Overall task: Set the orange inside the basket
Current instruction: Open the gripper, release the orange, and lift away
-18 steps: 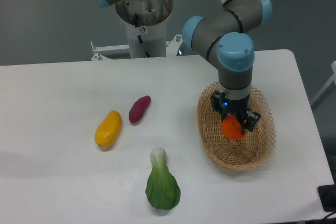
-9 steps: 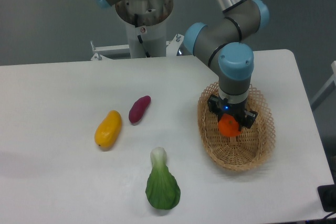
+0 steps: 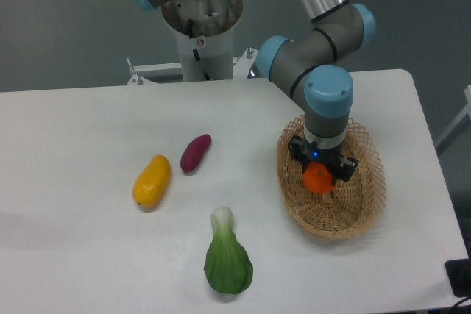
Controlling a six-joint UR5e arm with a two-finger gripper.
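Note:
The round bright orange [image 3: 319, 179] is held between the fingers of my gripper [image 3: 321, 174], which points straight down over the tan wicker basket [image 3: 360, 211] at the right of the table. The orange hangs inside the basket's outline, over its left-middle part; I cannot tell whether it touches the bottom. The arm's wrist hides the basket's far rim and the top of the orange.
A yellow-orange mango-like fruit [image 3: 151, 180] and a purple sweet potato [image 3: 195, 152] lie left of centre on the white table. A green bok choy [image 3: 227, 256] lies near the front edge. The robot base [image 3: 200, 12] stands behind the table.
The gripper, still holding the orange, has moved down and slightly left within the basket's outline. The other objects have not moved.

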